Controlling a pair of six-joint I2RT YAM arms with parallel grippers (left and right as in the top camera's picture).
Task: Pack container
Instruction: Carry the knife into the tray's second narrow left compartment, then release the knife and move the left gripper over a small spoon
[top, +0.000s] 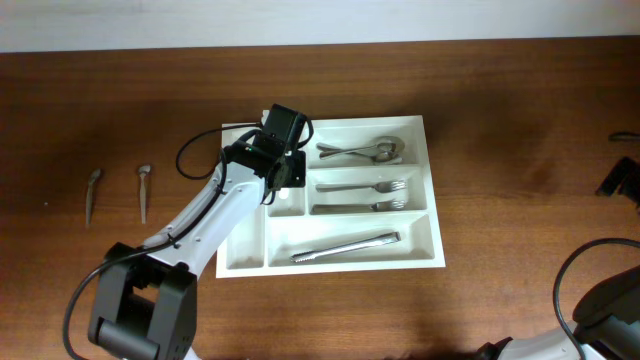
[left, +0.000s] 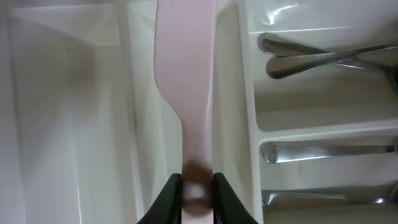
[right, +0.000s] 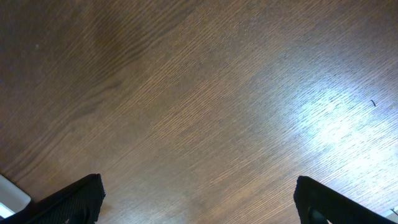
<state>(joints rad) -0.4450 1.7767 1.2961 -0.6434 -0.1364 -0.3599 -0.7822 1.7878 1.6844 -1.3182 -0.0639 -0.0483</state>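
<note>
You have the container (top: 245, 240) mid-bench (top: 520, 220), long axis left-right, long compartment nearest the robot. Left jaws clamp a knife (left: 186, 74) lengthwise over a narrow compartment. Right jaws apart above the bench.

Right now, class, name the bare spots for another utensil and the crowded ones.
Free: wood between the tray's right wall and the right arm; wood between the loose utensils and the left arm; the tray's leftmost compartment. Crowded: spoons, forks and tongs fill the other compartments, and the left end effector holds a pink knife at the next slot.
</note>
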